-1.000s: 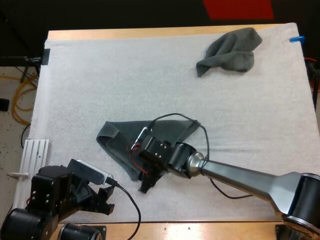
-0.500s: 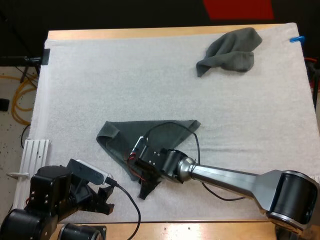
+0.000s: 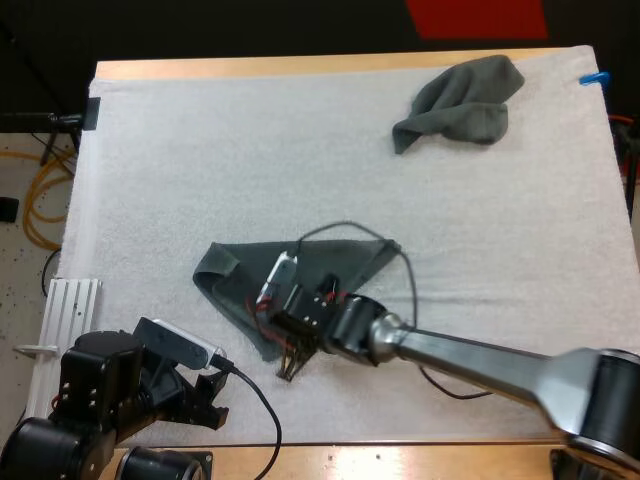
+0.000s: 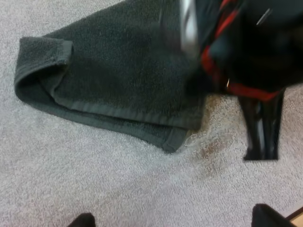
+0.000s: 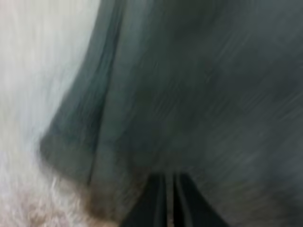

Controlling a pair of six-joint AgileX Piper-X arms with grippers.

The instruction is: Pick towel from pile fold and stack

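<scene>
Nearest, in the lower left of the high view, my left gripper (image 3: pixel 211 398) hangs over the front strip of the white mat (image 3: pixel 200 160). Its fingers (image 4: pixel 265 216) stand wide apart and hold nothing, and the towel's near corner lies ahead of them with bare mat between.

Just beyond, low in the middle of the high view, is my right gripper (image 3: pixel 289 366). Its two black fingers (image 5: pixel 156 201) are pressed together with only a thin slit between them. I see no cloth in that slit, so I take the gripper as clenched on nothing, though its wrist view is smeared. In the left wrist view its tips rest on or just over the mat, just beside the near corner (image 4: pixel 174 142) of the half-folded towel (image 3: pixel 235 290) and off the cloth.

This towel lies flat as a rough triangle in the lower middle of the high view. Its long edge runs left to right on the far side, with a rolled lip at the left end. The two other edges narrow toward me into the near corner. From the right jaws that corner lies a little to the left and slightly farther away, with the body of the towel spreading away behind it.

My judgement is that the next move depends on this offset. The right arm is much the nearer, and its jaws would have to part and shift onto the corner before any fold can be carried over.

Farthest off, in the upper right of the high view near the table (image 3: pixel 300 66) edge, the crumpled towel (image 3: pixel 465 95) sits well apart from both grippers.
</scene>
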